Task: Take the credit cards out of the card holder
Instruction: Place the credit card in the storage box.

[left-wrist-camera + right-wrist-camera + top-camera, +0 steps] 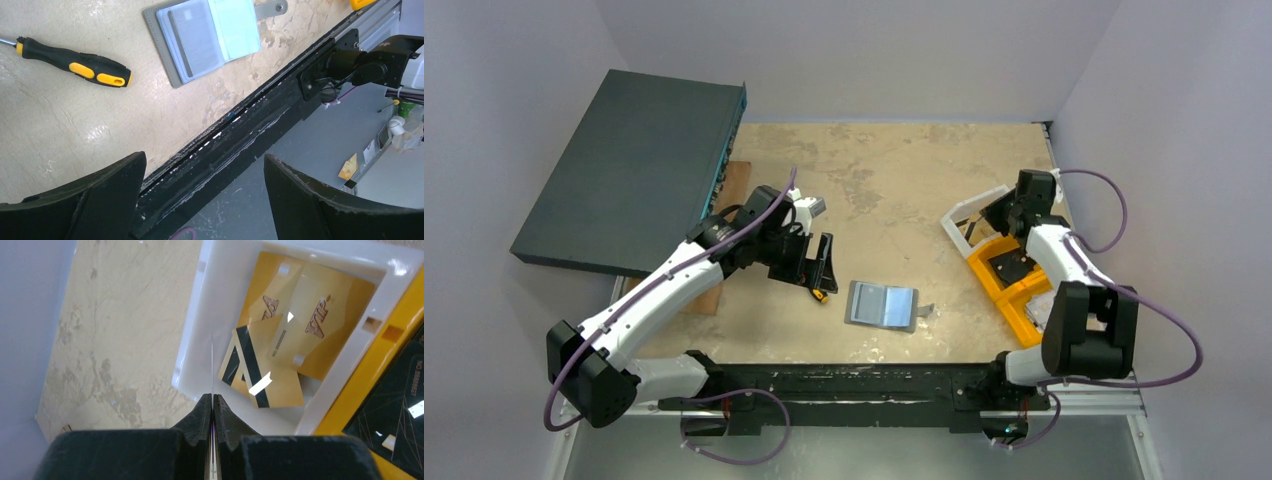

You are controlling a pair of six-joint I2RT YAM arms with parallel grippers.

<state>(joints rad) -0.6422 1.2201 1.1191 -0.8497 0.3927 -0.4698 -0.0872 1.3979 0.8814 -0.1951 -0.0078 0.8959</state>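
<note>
I see the card holder (883, 305) lying open and flat on the table (874, 170) near the front rail, between the two arms. My left gripper (822, 268) hangs just left of it, jaws spread wide and empty, a black-and-yellow screwdriver (75, 62) on the table beside it. My right gripper (212, 396) is pinched on a thin card (212, 360), seen edge-on, above the white bin (197, 330) where gold cards (320, 315) lie, next to the orange bin (360, 385).
</note>
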